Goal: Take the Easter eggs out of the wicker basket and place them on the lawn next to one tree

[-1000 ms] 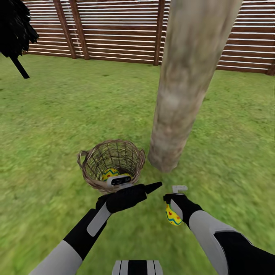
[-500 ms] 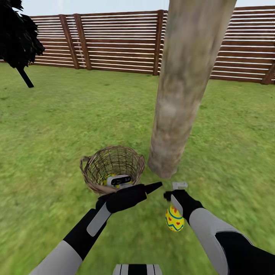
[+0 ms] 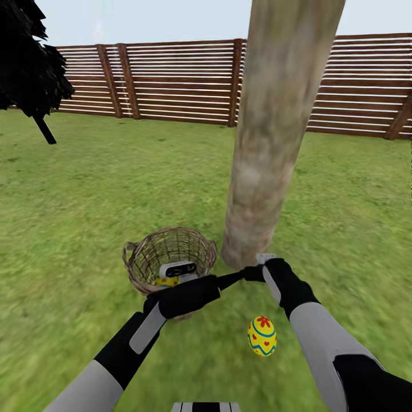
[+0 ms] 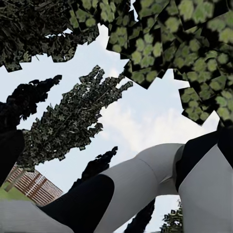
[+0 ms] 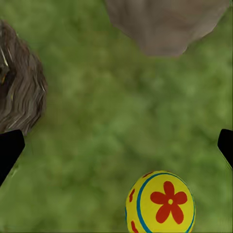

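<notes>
Resting on the lawn (image 3: 86, 189) near the tree (image 3: 269, 149), one egg (image 3: 262, 336) lies beneath the spread right gripper (image 5: 116, 145); next, reaching into the wicker basket (image 3: 169, 252) for another.

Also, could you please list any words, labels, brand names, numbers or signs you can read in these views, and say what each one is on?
No readable text: there are no words, numbers, brands or signs.
The egg on the lawn bears only decoration: a red flower and blue bands.
The wicker basket, tree trunk and fence are unmarked.
The light tab on the left arm is blank.
</notes>
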